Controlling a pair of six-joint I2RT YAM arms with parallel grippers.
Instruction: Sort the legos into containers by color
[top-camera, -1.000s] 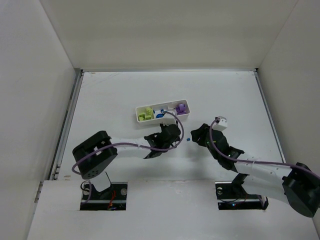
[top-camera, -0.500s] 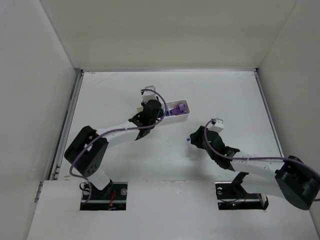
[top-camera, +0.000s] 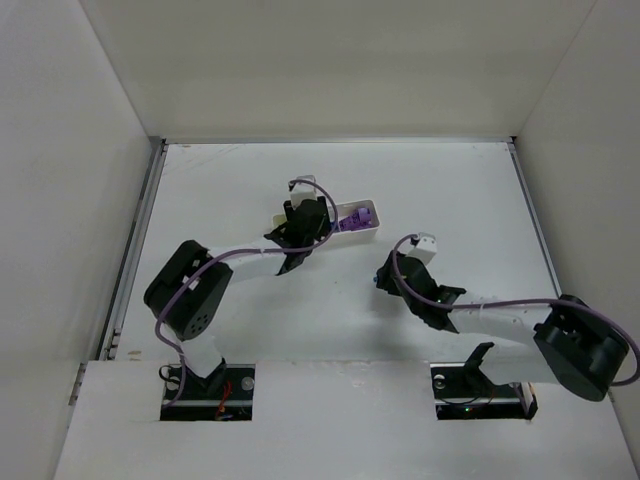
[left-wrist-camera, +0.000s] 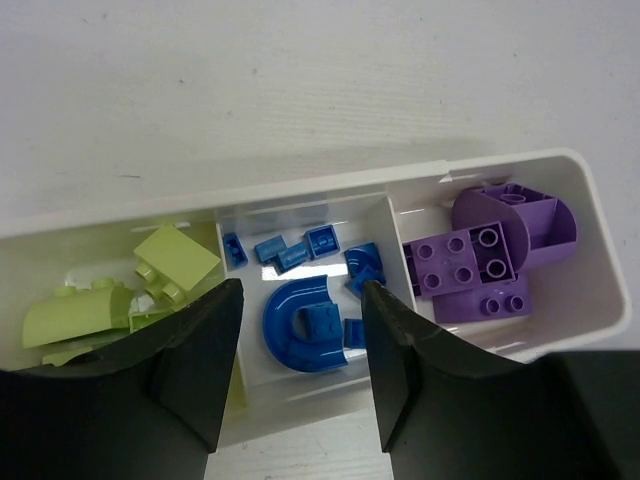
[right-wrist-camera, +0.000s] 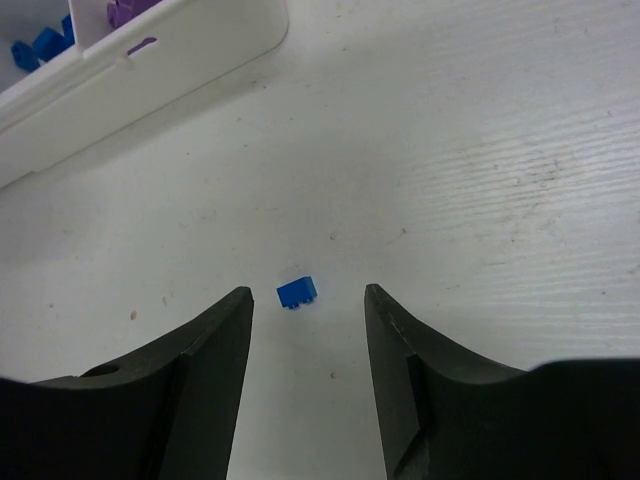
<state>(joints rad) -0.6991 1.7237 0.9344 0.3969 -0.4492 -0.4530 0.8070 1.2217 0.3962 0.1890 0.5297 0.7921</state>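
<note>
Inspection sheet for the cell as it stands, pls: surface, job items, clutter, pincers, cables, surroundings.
Surface: white table, faint scuffs and specks.
Job's things: tray holds lime bricks in one end compartment, blue bricks in the middle one and purple bricks in the other end; one loose blue brick lies on the table outside it.
Clutter: nothing seen.
Pincers: left pincer open and empty, above the tray's middle compartment; right pincer open, fingers either side of the loose blue brick.
Cables: purple cable along each arm; the left arm's loops above the tray.
Surroundings: white walls on three sides.
</note>
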